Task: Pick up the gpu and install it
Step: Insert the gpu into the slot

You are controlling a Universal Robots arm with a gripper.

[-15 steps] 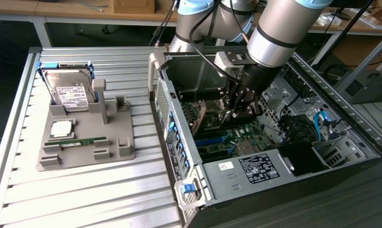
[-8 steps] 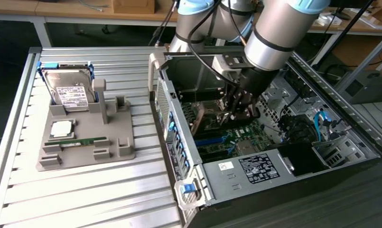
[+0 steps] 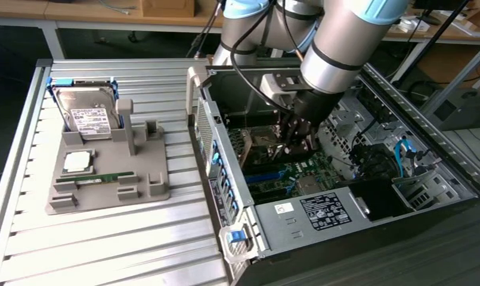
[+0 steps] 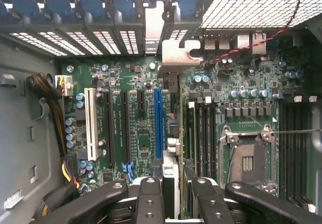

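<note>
The fingers [image 4: 150, 200] are closed on the gpu [image 4: 174, 171], which is held edge-on inside the open computer case [image 3: 223, 179] at the centre right of the exterior view. The card hangs over the green motherboard [image 4: 141, 148], just beside the blue slot [image 4: 158, 123]. Its silver end bracket [image 4: 176, 58] is near the case's rear wall. At the exterior view's left, a hard drive [image 3: 89, 116] stands in a grey holder [image 3: 104, 179] on the bench [image 3: 104, 244].

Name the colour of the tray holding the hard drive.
Grey; the tray shows best in the exterior view.
</note>
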